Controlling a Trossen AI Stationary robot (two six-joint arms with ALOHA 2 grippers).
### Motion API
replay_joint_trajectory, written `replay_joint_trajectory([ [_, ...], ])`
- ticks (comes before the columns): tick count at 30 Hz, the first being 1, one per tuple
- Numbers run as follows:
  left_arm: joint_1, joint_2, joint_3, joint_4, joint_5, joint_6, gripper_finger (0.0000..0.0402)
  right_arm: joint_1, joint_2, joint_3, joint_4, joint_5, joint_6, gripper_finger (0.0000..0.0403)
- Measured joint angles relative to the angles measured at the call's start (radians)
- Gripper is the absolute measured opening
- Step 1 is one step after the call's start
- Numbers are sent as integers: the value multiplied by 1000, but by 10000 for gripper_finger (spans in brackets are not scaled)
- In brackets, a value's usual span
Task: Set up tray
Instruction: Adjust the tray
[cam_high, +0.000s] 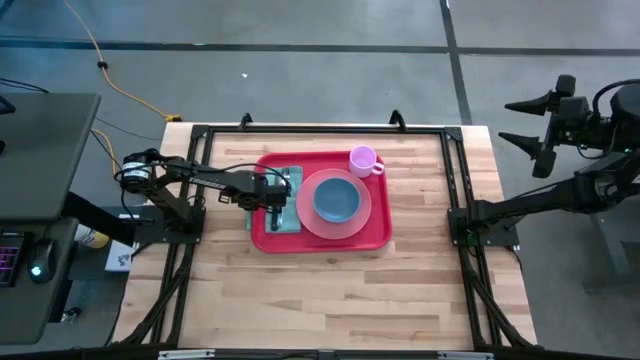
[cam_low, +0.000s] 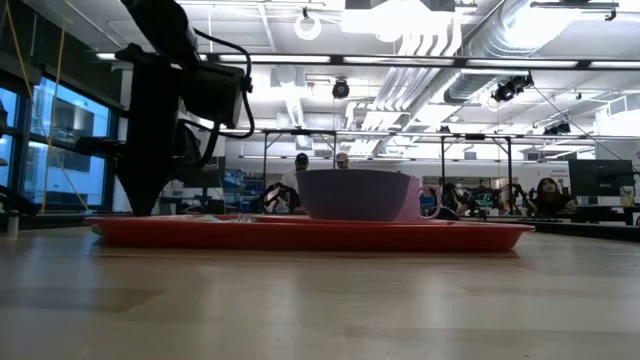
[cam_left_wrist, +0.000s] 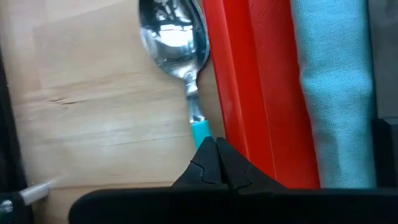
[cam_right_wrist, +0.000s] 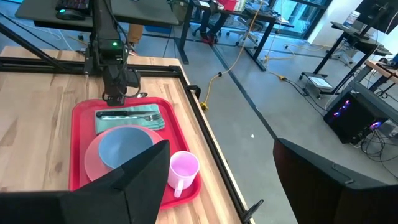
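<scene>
Beyond the wooden surface (cam_high: 330, 290) we see a large open workshop with ceiling ducts, desks, monitors and a few people seated far back. On the surface we count one red tray (cam_high: 375, 238), lying near the middle, slightly toward the far edge. On the tray we count one pink plate (cam_high: 365, 215) with one blue bowl (cam_high: 337, 198) sitting in it, one light blue napkin (cam_high: 287, 222) beside the plate on the left arm's side, and one pink cup (cam_high: 363, 159) at the tray's far corner toward the right arm. We count one spoon (cam_left_wrist: 177, 43) with a teal handle; the left hand (cam_left_wrist: 216, 163) is shut and empty beside that handle, just over the tray's outer rim. Dark cutlery lies on the napkin; how many pieces we cannot tell. The right hand (cam_high: 528, 122) hangs off the surface's far right corner, fingers spread wide, holding nothing.
</scene>
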Motion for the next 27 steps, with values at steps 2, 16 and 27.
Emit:
replay_joint_trajectory([
  [2, 0, 0, 0, 19, 0, 0, 8, 0, 0, 0, 0, 0, 0, 266],
  [16, 0, 0, 0, 75, 0, 19, 8, 0, 0, 0, 0, -2, 0, 266],
  [27, 0, 0, 47, -37, -25, 18, 8, 0, 0, 0, 0, -3, 0, 266],
])
